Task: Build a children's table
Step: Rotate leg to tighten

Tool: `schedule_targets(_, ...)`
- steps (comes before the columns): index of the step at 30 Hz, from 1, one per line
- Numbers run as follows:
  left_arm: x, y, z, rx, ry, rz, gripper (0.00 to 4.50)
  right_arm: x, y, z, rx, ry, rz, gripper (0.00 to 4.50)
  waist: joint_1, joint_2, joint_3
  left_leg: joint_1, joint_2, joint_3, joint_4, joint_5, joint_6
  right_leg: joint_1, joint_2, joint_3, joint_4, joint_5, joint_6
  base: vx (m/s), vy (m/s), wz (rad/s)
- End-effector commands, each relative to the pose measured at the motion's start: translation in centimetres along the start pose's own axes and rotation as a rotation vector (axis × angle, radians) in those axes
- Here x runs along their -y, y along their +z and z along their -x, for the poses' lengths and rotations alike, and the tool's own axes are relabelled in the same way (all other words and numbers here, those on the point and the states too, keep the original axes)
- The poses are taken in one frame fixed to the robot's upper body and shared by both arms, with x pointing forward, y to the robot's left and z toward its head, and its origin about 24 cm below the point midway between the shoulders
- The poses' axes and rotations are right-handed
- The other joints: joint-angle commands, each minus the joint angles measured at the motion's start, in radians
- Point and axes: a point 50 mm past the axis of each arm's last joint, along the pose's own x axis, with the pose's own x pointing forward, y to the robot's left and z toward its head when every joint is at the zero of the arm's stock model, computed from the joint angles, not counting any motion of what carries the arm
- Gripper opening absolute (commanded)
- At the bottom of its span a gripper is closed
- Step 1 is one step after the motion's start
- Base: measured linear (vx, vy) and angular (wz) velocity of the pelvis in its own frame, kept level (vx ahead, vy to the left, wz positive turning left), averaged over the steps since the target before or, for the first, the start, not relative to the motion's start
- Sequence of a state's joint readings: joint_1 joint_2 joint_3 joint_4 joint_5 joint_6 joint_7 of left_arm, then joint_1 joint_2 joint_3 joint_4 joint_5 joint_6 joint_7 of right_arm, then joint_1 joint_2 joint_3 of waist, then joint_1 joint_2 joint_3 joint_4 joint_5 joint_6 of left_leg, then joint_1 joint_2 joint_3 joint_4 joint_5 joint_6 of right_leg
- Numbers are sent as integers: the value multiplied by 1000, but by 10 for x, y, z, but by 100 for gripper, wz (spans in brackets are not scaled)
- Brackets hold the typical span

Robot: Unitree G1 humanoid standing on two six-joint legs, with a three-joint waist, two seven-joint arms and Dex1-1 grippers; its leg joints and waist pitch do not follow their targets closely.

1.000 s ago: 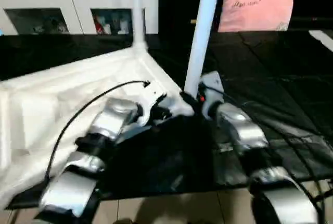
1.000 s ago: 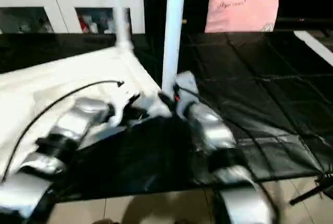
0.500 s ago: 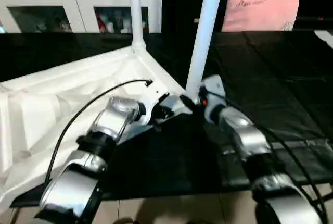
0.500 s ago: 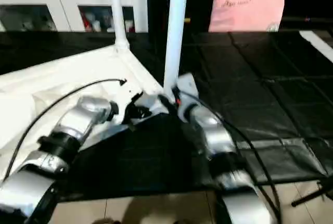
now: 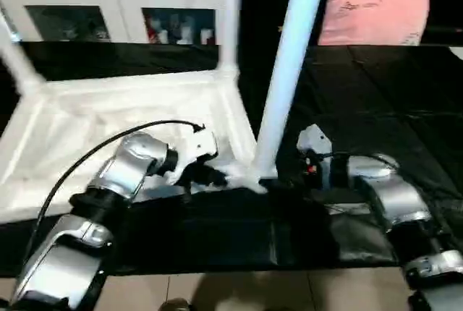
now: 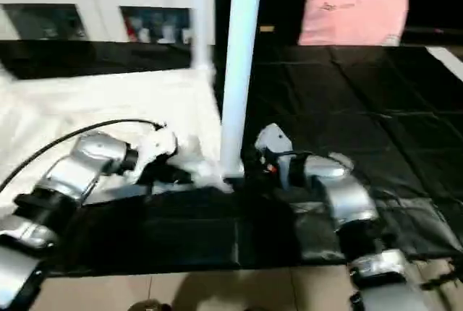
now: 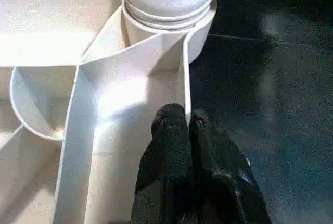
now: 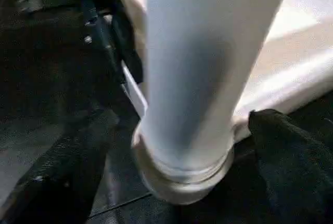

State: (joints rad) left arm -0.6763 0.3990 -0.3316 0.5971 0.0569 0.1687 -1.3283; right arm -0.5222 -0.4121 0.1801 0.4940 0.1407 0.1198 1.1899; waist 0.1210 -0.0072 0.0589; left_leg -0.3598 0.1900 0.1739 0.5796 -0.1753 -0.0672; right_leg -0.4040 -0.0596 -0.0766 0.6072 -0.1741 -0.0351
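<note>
With the white ribbed plastic tabletop (image 5: 108, 119) lying underside-up, note three white tapered tube legs standing in its corner sockets, your left gripper (image 7: 188, 125) pinching its rim beside the nearest leg (image 5: 286, 72), and your right gripper (image 8: 156, 130) spread around that leg's base.

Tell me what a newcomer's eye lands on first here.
The tall white leg standing upright in the near corner socket of the upside-down tabletop, right in the middle. The left end effector pinches the tabletop's rim beside that socket, and the right end effector sits at the leg's base with its fingers either side. A pink cushion glows at the back right.
</note>
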Motion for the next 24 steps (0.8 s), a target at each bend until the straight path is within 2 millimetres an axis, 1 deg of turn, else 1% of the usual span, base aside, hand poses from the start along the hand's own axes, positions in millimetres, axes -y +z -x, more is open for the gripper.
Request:
schedule_targets(1, 7, 13, -6, 10, -114, -93, 0, -1, 3, 1, -24, 72, 19, 447, 1, -6, -69, 7, 46, -7, -56, -169, 69, 56, -88, 54, -74, -234, -195, 0, 0, 0)
schedule_targets(2, 7, 13, -6, 10, -114, -93, 0, -1, 3, 1, -24, 72, 19, 447, 4, -5, -69, 6, 46, -7, -56, -168, 69, 56, -88, 54, -74, -238, -192, 0, 0, 0)
schedule_targets(3, 10, 13, -6, -6, -148, -114, 0, -2, 3, 1, -31, 117, 25, 447, 7, -8, -68, 7, 45, -7, -56, -174, 68, 55, -89, 53, -77, -258, -185, 0, 0, 0)
schedule_targets(4, 11, 12, -6, -15, -166, -124, 0, -3, 4, 0, -32, 139, 30, 447, 9, -8, -68, 6, 45, -7, -56, -175, 68, 55, -90, 53, -77, -268, -182, 0, 0, 0)
schedule_targets(6, 14, 12, -6, -25, -203, -138, 0, -5, 6, -2, -19, 195, 25, 447, 16, -6, -67, 9, 47, -7, -57, -182, 64, 52, -90, 54, -81, -300, -170, 0, 0, 0)
schedule_targets(7, 16, 12, -7, -30, -220, -147, 0, -8, 6, -3, -10, 229, 17, 420, 18, -6, -68, 9, 47, -7, -57, -181, 62, 52, -90, 54, -80, -299, -169, 0, 0, 0)
schedule_targets(8, 17, 12, -7, -32, -233, -154, 0, -10, 7, -3, -7, 251, 13, 420, 20, -7, -68, 9, 48, -8, -57, -181, 63, 52, -89, 54, -79, -294, -169, 0, 0, 0)
schedule_targets(9, 17, 12, -7, -35, -241, -158, 0, -11, 6, -3, -7, 267, 5, 420, 22, -6, -69, 10, 49, -8, -57, -179, 62, 51, -89, 54, -78, -286, -172, 0, 0, 0)
schedule_targets(10, 17, 12, -7, -35, -241, -158, 0, -11, 6, -3, -7, 267, 5, 420, 21, -5, -69, 11, 50, -8, -57, -180, 61, 50, -88, 54, -77, -283, -173, 0, 0, 0)
schedule_targets(13, 18, 12, -7, -41, -253, -168, 0, -14, 4, -3, -10, 304, -9, 382, 22, -4, -69, 8, 49, -10, -56, -185, 56, 51, -89, 53, -76, -277, -179, 0, 0, 0)
schedule_targets(15, 18, 12, -6, -43, -254, -171, 0, -15, 3, -3, -8, 306, -9, 373, 22, -4, -69, 6, 48, -10, -56, -190, 52, 52, -90, 53, -77, -289, -174, 0, 0, 0)
schedule_targets(19, 18, 13, -6, -45, -263, -178, 0, -16, 2, -3, 4, 322, -17, 335, 23, -2, -69, 6, 47, -11, -55, -191, 48, 52, -91, 53, -79, -308, -164, 0, 0, 0)
schedule_targets(20, 18, 13, -6, -45, -263, -178, 0, -16, 2, -3, 4, 322, -17, 335, 23, -3, -71, 5, 47, -11, -55, -183, 48, 53, -90, 53, -77, -293, -166, 0, 0, 0)
schedule_targets(21, 18, 13, -6, -46, -265, -178, 0, -17, 2, -4, 5, 325, -17, 324, 23, -3, -71, 5, 47, -11, -54, -176, 50, 53, -89, 53, -75, -274, -171, 0, 0, 0)
schedule_targets(22, 18, 13, -7, -47, -266, -179, 0, -18, 1, -4, 8, 329, -17, 301, 23, -2, -71, 5, 47, -11, -55, -175, 51, 53, -89, 52, -75, -270, -173, 0, 0, 0)
schedule_targets(24, 18, 13, -7, -48, -268, -180, 0, -19, 1, -4, 10, 336, -20, 295, 23, -3, -71, 5, 47, -11, -54, -177, 53, 53, -89, 52, -75, -266, -175, 0, 0, 0)
